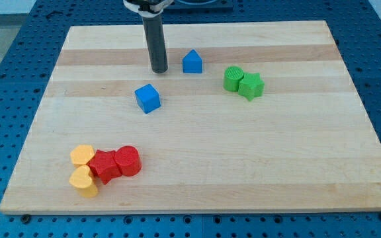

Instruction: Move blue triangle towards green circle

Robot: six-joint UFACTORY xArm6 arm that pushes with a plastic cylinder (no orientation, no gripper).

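Observation:
The blue triangle (192,61) stands near the top middle of the wooden board. The green circle (233,78) lies to its right and a little lower, touching a green star (251,86) on its right side. My tip (159,70) rests on the board just left of the blue triangle, with a small gap between them. The dark rod rises from it to the view's top edge.
A blue cube (147,98) sits below and left of my tip. At the bottom left is a cluster: a red star (103,165), a red circle (128,160), a yellow block (81,155) and a yellow heart (83,180). The board (276,152) lies on a blue perforated table.

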